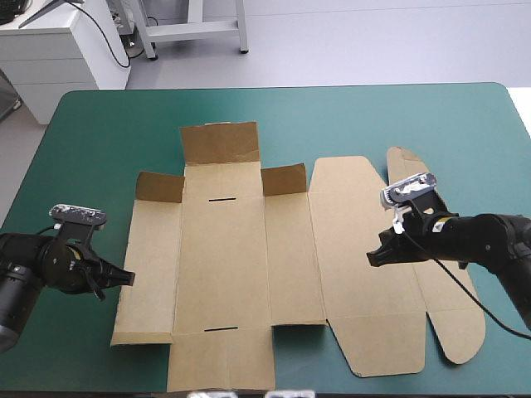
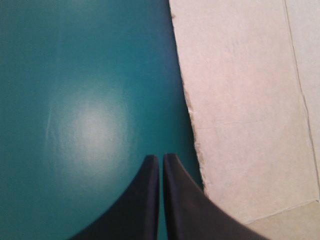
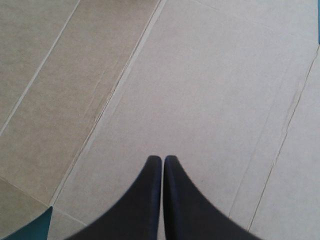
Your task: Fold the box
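High view shows the box [image 1: 224,265] nearly flat on the desk [image 1: 99,124], side walls not yet raised: folding seems barely begun. The left claw [image 1: 126,278], fingers together, sits beside its edge; the right claw [image 1: 375,259], likewise together, hovers over it.

1. Nothing readable in any of the three views, honestly: no words, brand names, numbers or signs.
2. The box [image 1: 241,265] shows only plain brown board, with no print or label that I can make out.
3. Same for the teal-green desk [image 1: 99,133] cover, which is just a bare surface.
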`<state>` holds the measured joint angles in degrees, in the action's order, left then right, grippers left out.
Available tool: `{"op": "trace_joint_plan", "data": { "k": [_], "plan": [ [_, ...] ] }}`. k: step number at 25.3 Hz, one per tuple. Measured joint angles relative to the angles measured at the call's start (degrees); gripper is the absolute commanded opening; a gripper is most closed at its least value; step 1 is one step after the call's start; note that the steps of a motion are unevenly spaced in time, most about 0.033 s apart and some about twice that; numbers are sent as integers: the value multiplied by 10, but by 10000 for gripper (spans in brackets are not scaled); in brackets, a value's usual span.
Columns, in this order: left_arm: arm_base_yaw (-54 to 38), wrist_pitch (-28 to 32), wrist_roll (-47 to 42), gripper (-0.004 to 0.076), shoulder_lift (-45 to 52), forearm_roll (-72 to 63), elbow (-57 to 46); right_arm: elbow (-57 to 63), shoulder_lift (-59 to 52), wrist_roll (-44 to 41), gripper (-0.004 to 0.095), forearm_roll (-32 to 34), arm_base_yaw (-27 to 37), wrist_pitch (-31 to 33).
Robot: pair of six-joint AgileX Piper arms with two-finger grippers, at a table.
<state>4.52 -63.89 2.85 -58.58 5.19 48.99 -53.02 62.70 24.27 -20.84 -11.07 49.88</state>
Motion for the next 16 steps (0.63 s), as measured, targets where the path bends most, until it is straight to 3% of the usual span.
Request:
{"op": "trace_joint_plan", "data": {
  "k": [6,9,16],
  "plan": [
    [-165,-4,153,16,-74,-216,1,68,-69,-4,-5,-18,33,-4],
    [-238,-37,232,16,-106,-327,9,85,-95,-5,-21,-27,41,-4],
    [-272,-52,288,15,-218,-391,39,95,-142,-9,-21,-43,41,16]
  ]
}}
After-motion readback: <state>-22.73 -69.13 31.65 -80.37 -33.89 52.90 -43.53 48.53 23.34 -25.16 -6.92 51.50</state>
